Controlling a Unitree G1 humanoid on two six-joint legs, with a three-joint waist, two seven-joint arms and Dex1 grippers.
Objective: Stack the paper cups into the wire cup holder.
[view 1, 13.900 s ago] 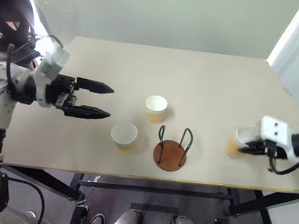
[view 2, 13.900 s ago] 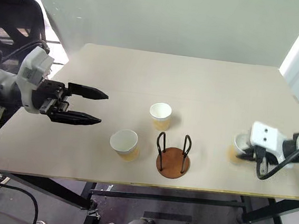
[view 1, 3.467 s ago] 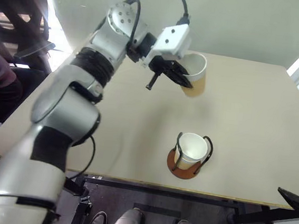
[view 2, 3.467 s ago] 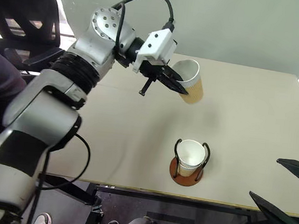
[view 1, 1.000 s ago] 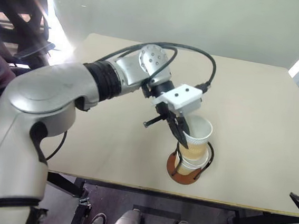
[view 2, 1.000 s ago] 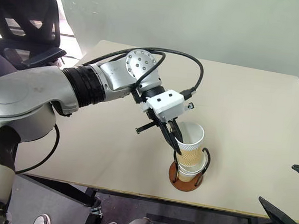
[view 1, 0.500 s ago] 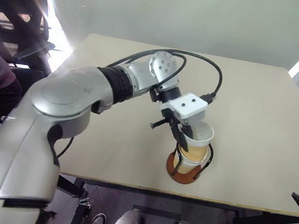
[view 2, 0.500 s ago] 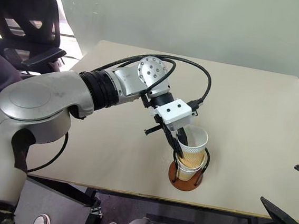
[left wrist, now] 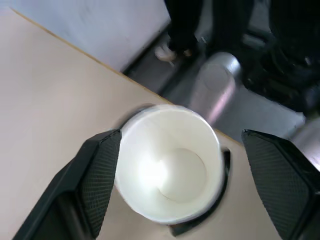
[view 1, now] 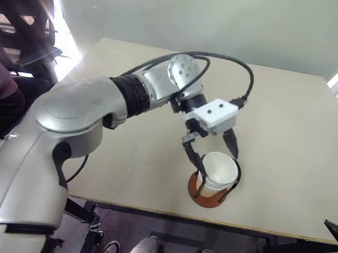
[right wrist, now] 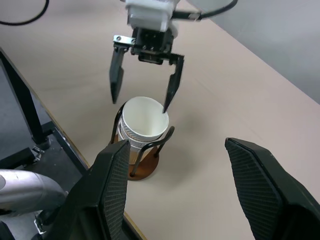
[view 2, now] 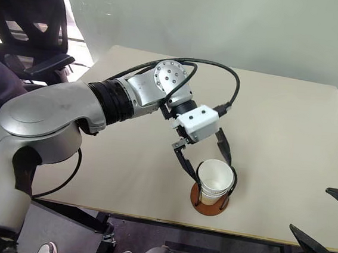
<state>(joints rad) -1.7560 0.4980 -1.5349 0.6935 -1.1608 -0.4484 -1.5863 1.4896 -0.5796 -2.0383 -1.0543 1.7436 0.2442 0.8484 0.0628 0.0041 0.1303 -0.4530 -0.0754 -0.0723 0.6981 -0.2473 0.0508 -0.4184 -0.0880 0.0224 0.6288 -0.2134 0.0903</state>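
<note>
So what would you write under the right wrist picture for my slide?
The left gripper, fingers spread open, hovers above the paper cups stacked in the wire cup holder on the table.

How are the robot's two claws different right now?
The left gripper hangs right over the paper cups in the wire cup holder, jaws spread to either side of the top rim. The right gripper waits off to the side, over the table with nothing between its jaws. Both have two black fingers, both open.

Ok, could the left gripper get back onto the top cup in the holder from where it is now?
Probably yes: the left gripper hangs open right above the top cup, nothing between them.
</note>
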